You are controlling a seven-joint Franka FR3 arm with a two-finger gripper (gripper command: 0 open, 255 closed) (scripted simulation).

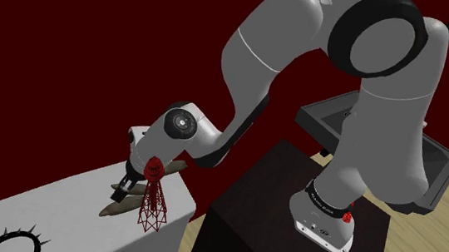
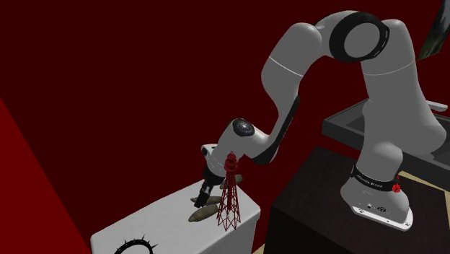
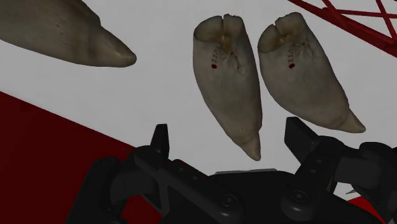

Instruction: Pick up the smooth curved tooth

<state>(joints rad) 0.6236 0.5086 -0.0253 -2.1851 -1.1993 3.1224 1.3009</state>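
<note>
White surface [image 3: 159, 83] bears three smooth, curved, pointed teeth [image 3: 230, 83].

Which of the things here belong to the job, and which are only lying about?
Job: the open gripper; the middle tooth, straight ahead of it, on the white table.
Lying about: the neighbouring tooth; a third tooth farther off; the red lattice tower; the black spiky ring.

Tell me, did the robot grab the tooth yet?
Not yet. Done: the end effector is down at the table, lined up with the middle tooth. In hand: fingers open, touching nothing. Left: close on it and lift.
</note>
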